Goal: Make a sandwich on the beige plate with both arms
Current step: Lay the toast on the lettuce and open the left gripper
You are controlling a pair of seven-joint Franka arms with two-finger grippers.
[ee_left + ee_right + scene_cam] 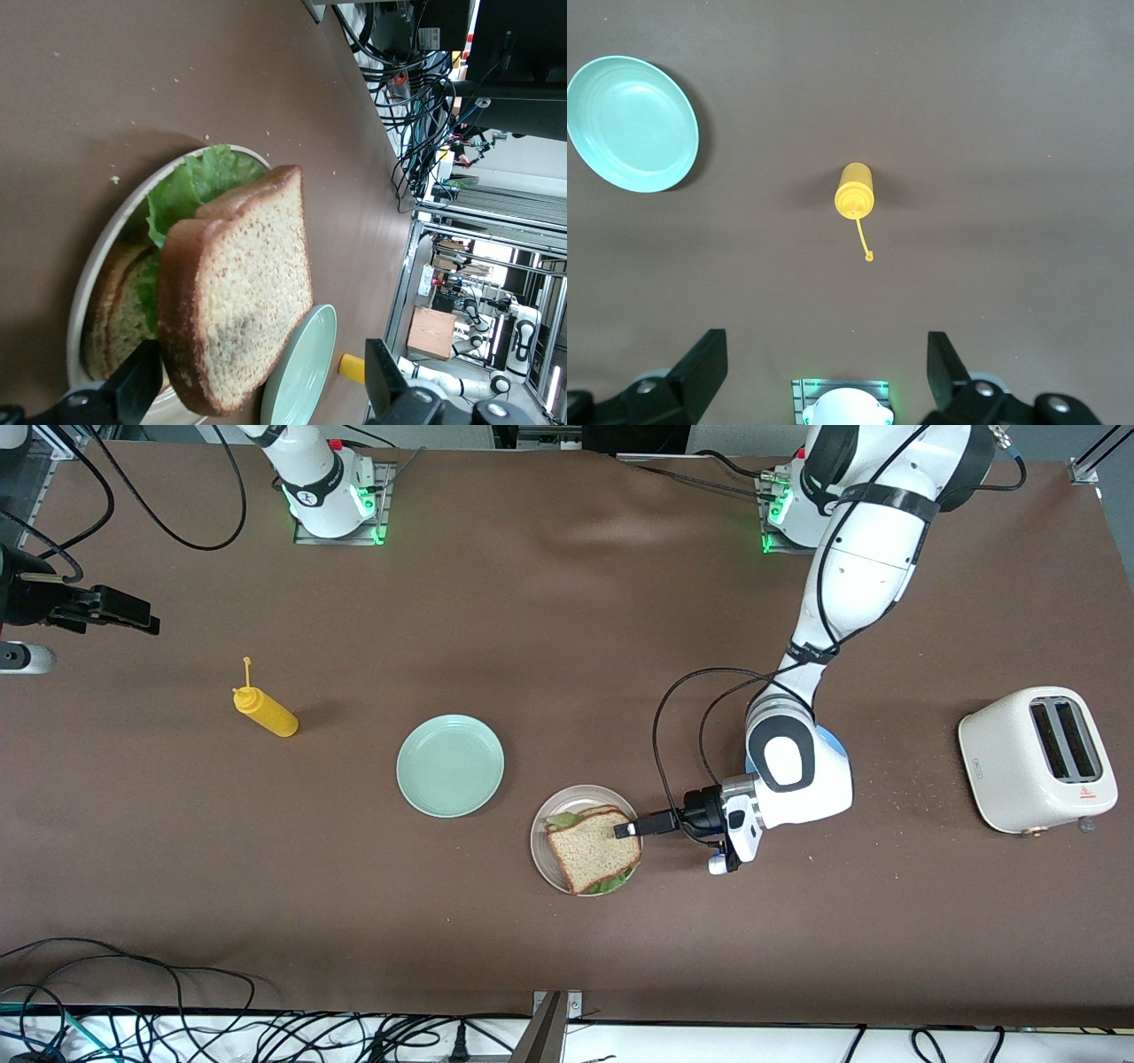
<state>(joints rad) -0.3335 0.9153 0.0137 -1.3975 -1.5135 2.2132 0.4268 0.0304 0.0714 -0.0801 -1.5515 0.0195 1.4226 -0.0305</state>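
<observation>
The beige plate [542,850] holds the sandwich: a top slice of brown bread [594,849] lies on green lettuce [560,819], with a lower slice under it. My left gripper [627,830] is open, low over the sandwich edge nearest the left arm's end of the table. In the left wrist view the top slice [239,292] sits between the open fingers [142,381], over the lettuce [195,186], the lower slice [115,301] and the plate rim [93,266]. My right gripper [133,613] waits open and empty, raised at the right arm's end of the table.
A mint-green plate [450,765] lies beside the beige plate, toward the right arm's end. A yellow squeeze bottle [266,713] lies farther that way. A white toaster [1036,757] stands at the left arm's end. A blue plate [834,740] is mostly hidden under the left arm.
</observation>
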